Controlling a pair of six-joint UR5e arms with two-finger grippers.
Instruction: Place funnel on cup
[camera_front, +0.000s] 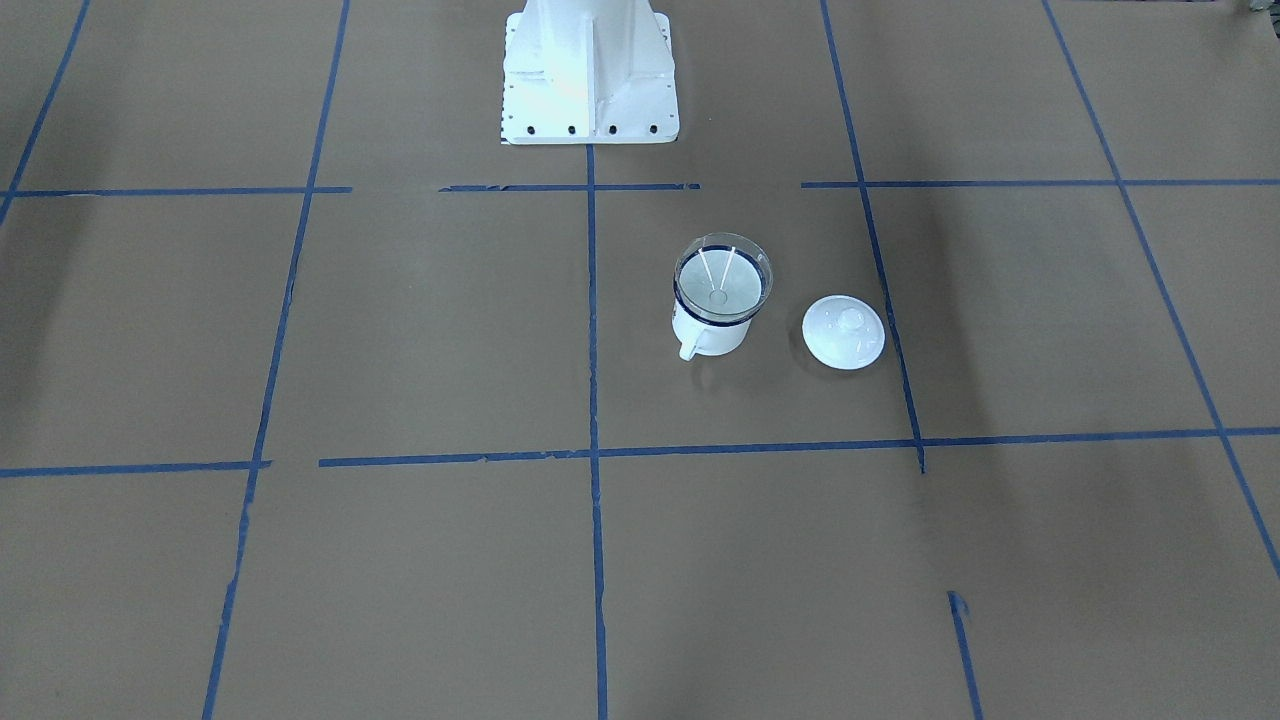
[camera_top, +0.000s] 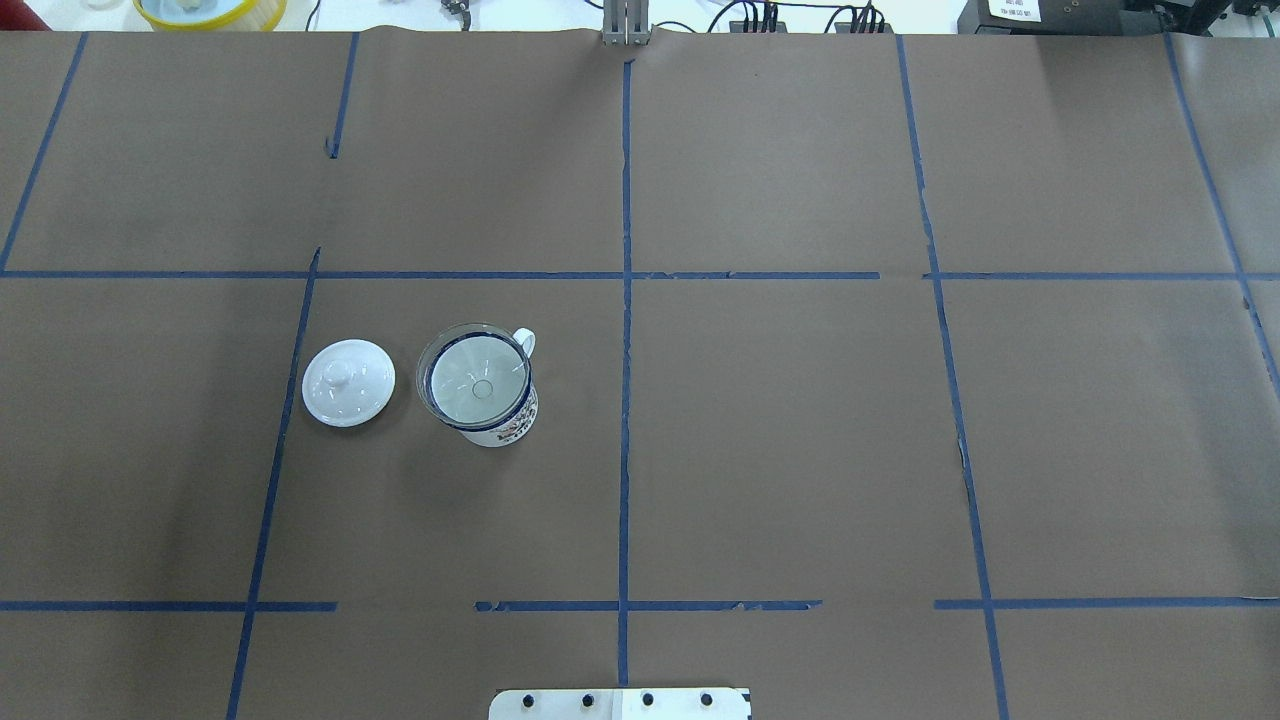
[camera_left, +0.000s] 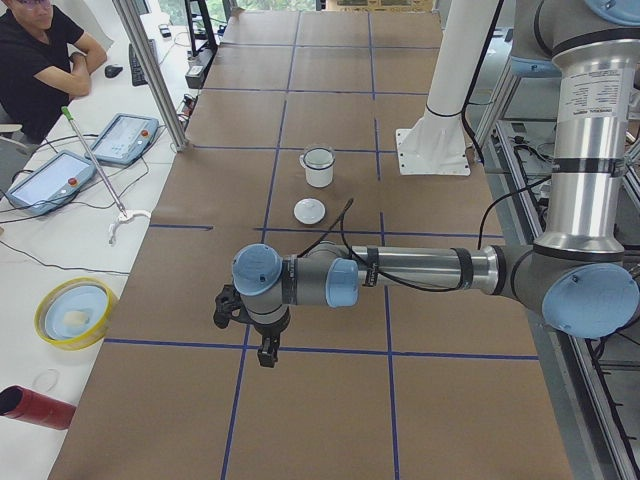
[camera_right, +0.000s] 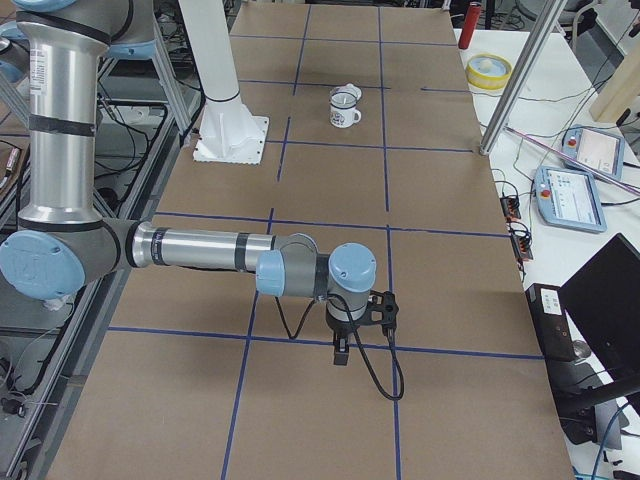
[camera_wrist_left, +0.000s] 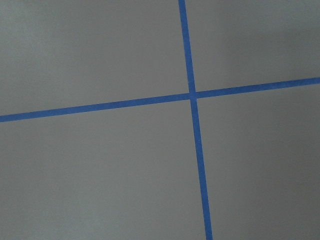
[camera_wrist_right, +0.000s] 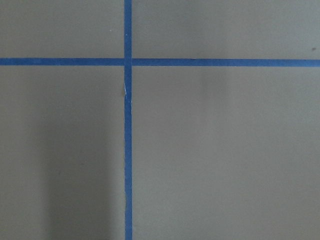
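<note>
At opposite ends of the bench (camera_top: 800, 450), the left claw (camera_left: 266, 352) and right claw (camera_right: 342, 352) hang low over the blue tape grid. Each shows only in a side camera, so whether they are parted or closed cannot be told. Both are well apart from the task's things, and the wrist cameras show only brown paper and tape. Mid-bench, the clear funnel (camera_front: 722, 278) sits rim-up in the mouth of the white enamel mug (camera_front: 712, 338), so the placing looks done. The knobbed lid (camera_front: 843, 332) lies just beside the mug. The overhead view shows a printed pattern on the mug's side, while the front view shows plain white.
</note>
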